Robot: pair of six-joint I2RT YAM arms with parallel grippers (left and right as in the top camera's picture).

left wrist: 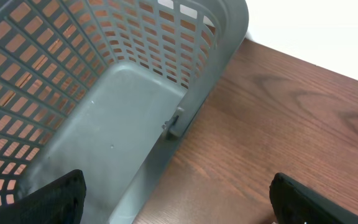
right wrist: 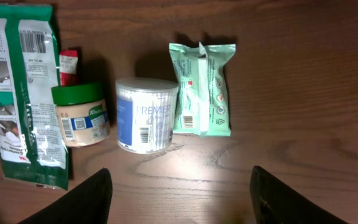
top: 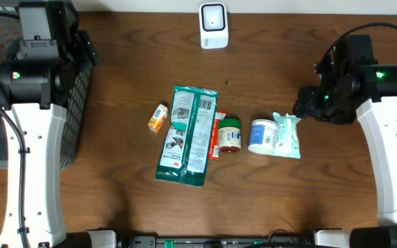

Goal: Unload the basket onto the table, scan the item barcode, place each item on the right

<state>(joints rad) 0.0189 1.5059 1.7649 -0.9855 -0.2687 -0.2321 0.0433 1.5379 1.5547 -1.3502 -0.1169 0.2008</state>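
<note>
Pale green soft plastic wipes packet (top: 287,135) (right wrist: 201,88) flat on brown wooden table (top: 288,207), right of centre, rightmost in loose row of goods, small barcode face-up near one end in right wrist view. Touching or just beside its left edge: white cylindrical plastic tub with blue label (top: 262,136) (right wrist: 146,115), on its side, barcode up. Next left, slight gap: beige jar with green screw lid (top: 229,134) (right wrist: 81,114), also on its side, barcode visible on label. Narrow red sachet (top: 217,134) (right wrist: 68,65) between jar and large green-and-white printed pouch (top: 187,135) (right wrist: 20,87), partly tucked under pouch edge. Pouch flat, long axis running toward far edge, slightly tilted, barcode at its far end. Small orange box (top: 158,118) just beside pouch's left edge. White upright scanner unit (top: 213,25) at far edge of table, centre, well apart from row. Right gripper (top: 312,103) (right wrist: 180,177) near right end of wipes packet, above table, not touching packet, fingers (right wrist: 86,199) spread apart, nothing between them. Dark grey plastic mesh basket (top: 76,117) (left wrist: 123,124) at left edge of table, no contents seen inside. Left gripper (left wrist: 179,186) above basket rim and bare table, fingers wide apart, holding nothing.
</note>
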